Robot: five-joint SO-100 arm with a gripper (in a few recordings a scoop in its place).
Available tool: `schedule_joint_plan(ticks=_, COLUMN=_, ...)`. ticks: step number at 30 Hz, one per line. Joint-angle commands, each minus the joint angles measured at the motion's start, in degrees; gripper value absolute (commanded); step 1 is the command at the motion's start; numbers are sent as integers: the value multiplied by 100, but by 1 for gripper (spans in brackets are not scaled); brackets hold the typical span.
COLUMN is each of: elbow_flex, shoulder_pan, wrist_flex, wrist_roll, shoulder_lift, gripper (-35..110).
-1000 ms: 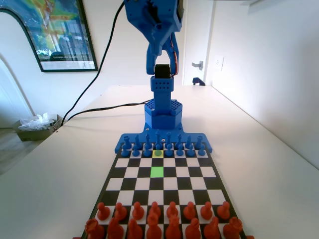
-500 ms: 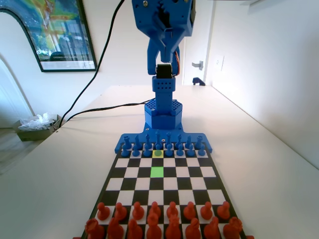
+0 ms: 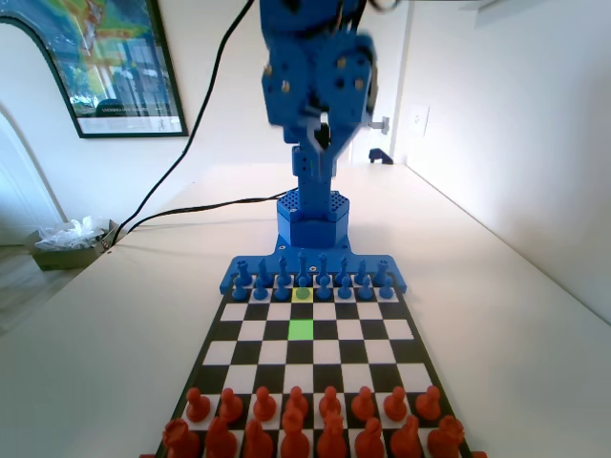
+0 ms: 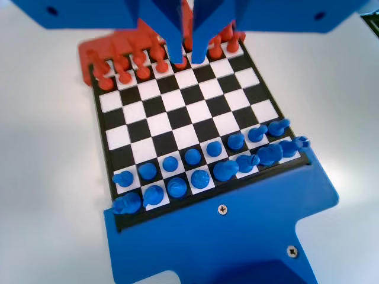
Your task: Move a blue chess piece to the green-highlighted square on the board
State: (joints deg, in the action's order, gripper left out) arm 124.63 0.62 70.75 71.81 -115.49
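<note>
In the fixed view the blue arm stands at the far end of the board (image 3: pixel 250 329), and its gripper (image 3: pixel 318 134) hangs high above the table, blurred, well clear of every piece. In the wrist view the gripper (image 4: pixel 188 56) comes down from the top edge as two blue jaws with only a thin slit between them; they hold nothing, and the board lies far below them. The blur in the fixed view makes the jaw gap hard to read there, so the narrow gap is told from the wrist view alone. The green-highlighted square (image 3: pixel 301 329) lies in the middle of the board in the fixed view, two rows nearer the camera than the pale yellow square (image 3: pixel 303 296), with a black square between them. The blue chess piece (image 3: pixel 303 293), a small pawn with a round head, stands on that yellow square in the front blue row, with other blue pawns just beside it on both sides and the taller blue pieces (image 3: pixel 303 264) behind it. In the wrist view the blue pawns (image 4: pixel 192 156) run in a slanting row near the blue rim, all upright. The red pieces (image 3: pixel 296 420) fill the two rows nearest the fixed camera.
</note>
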Motion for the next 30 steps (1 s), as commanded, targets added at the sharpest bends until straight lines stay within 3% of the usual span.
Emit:
schedule_joint_plan(ticks=1, elbow_flex=299, shoulder_pan=141, wrist_flex=-396, wrist_roll=-9, shoulder_lift=-105, gripper=5)
schedule_joint_plan(ticks=30, elbow_flex=2751, shoulder_pan=316, wrist_flex=-3111, wrist_roll=-2637, shoulder_lift=-70, gripper=7)
